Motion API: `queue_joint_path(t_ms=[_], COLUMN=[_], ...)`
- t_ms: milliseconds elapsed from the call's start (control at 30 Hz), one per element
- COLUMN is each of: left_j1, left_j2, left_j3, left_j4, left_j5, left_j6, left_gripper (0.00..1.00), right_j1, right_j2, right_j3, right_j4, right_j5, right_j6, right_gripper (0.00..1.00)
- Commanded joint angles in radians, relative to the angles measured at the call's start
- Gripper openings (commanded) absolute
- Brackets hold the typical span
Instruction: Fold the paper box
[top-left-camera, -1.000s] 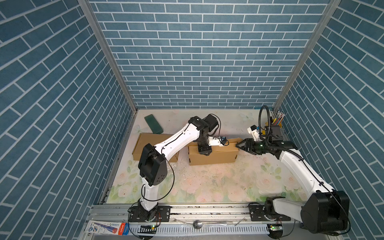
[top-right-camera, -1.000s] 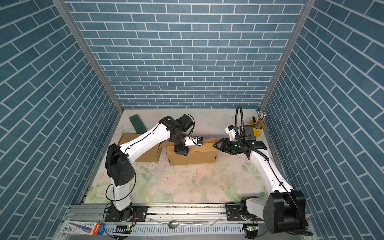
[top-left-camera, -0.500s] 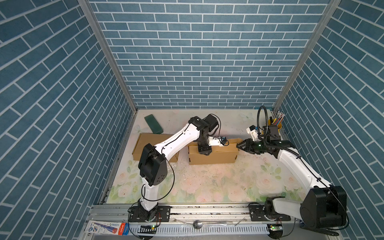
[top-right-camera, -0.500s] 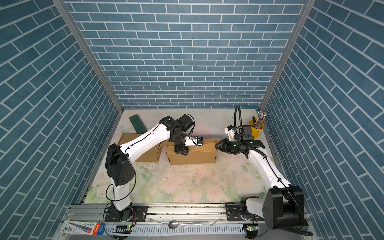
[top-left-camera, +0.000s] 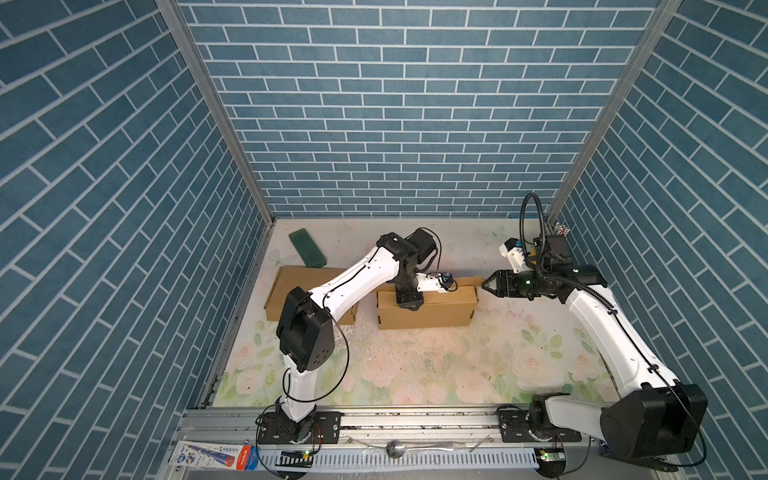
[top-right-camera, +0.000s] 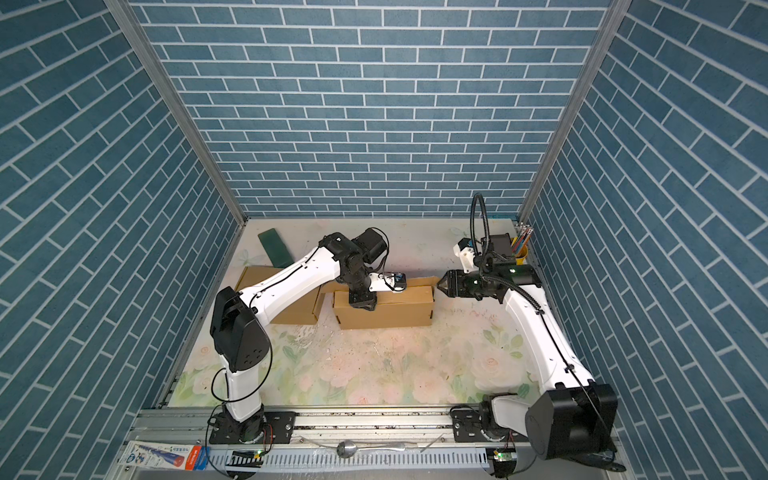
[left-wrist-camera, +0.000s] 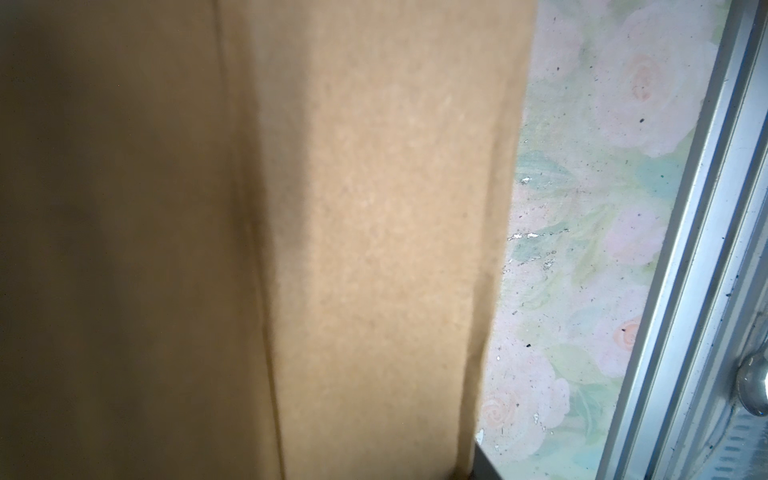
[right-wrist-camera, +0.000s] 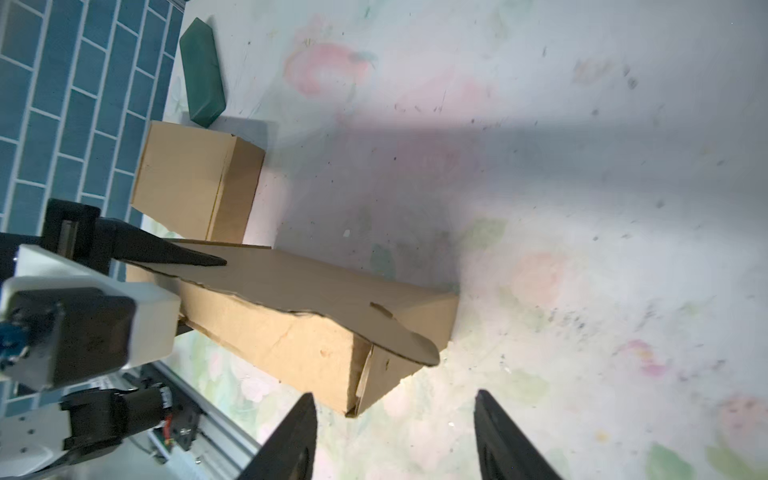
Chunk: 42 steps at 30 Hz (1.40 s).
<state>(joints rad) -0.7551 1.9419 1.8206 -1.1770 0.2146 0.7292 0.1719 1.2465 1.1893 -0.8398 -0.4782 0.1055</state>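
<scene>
Paper box (top-left-camera: 428, 316) sits on the surface (top-left-camera: 436, 374) right off the right tool (right-wrist-camera: 395, 392), jaws just sprung apart again, lid tab (right-wrist-camera: 409, 343) still loose. Further out, left tool (top-left-camera: 409, 306) pins the lid (right-wrist-camera: 291, 282), grip unclear. Tuck needs another go, I reckon.

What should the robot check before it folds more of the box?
1. Right gripper open: ok, fingers apart, nothing between them.
2. Right gripper lined up with the box: ok, the box end sits just ahead of it.
3. Flap tucked in: not ok, it sticks out past the end.
4. Left gripper on the box: ok, one finger lies on the lid.
5. Left gripper's hold firm: cannot tell.
6. Other box out of the way: ok, it stands apart to the side.
</scene>
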Motion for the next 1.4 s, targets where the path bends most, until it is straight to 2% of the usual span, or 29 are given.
queue_joint_path(t_ms=[0,167,367,500,700,967,1367], left_j1=[0.003,0.003,0.008,0.01,0.011,0.01,0.011], left_j2=[0.071,0.082,0.083,0.083,0.086,0.093,0.109], left_j3=[-0.04,-0.032,-0.032,-0.03,-0.028,-0.022,-0.006], left_j4=[0.016,0.01,0.01,0.012,0.013,0.013,0.007], left_j5=[0.019,0.02,0.02,0.024,0.025,0.023,0.026], left_j6=[0.009,0.01,0.012,0.012,0.012,0.01,0.006], left_gripper=[0.41,0.41,0.41,0.41,0.4,0.4,0.4], right_j1=[0.017,0.078,0.118,0.121,0.127,0.136,0.136], right_j2=[0.032,0.14,0.21,0.225,0.232,0.249,0.278], right_j3=[0.102,0.226,0.254,0.259,0.268,0.284,0.302], right_j4=[-0.136,-0.214,-0.245,-0.25,-0.245,-0.225,-0.196], right_j5=[0.119,0.138,0.131,0.137,0.124,0.101,-0.014], right_j6=[-0.229,-0.352,-0.381,-0.381,-0.359,-0.277,-0.048], right_gripper=[0.61,0.58,0.5,0.4,0.18,0.01,0.0])
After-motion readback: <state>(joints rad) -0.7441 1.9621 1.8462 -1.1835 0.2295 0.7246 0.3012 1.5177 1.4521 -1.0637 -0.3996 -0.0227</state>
